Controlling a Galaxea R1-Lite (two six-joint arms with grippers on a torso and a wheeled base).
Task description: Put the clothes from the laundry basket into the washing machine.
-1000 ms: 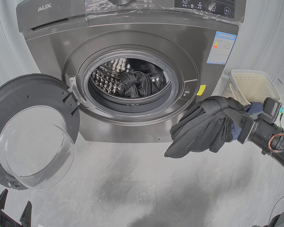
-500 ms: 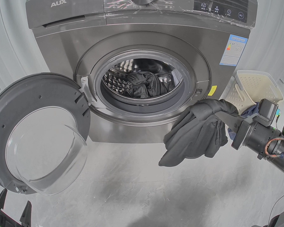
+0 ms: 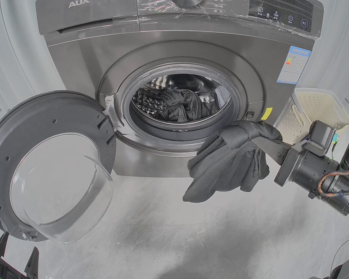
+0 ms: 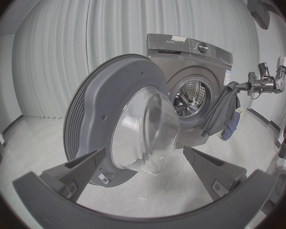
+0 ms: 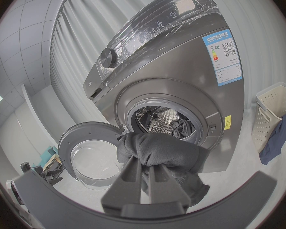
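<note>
Right gripper (image 3: 260, 140): you have the jaws clamped on a dark grey garment (image 3: 225, 163). The cloth bunches over the jaw tips and hangs loose below them. Just ahead of the jaws stands the washing machine (image 3: 174, 47), port open; the garment's top fold overlaps the port's lower rim. Deeper in, beyond the jaws, black clothes (image 3: 182, 105) lie in the drum. Behind the jaws, past the wrist, sits the cream laundry basket (image 3: 318, 105), beside the machine. The door (image 3: 38, 113) is swung wide, well apart from the jaws across the port. Left gripper (image 3: 19, 248): fingertips spread, far from your loaded jaws.
</note>
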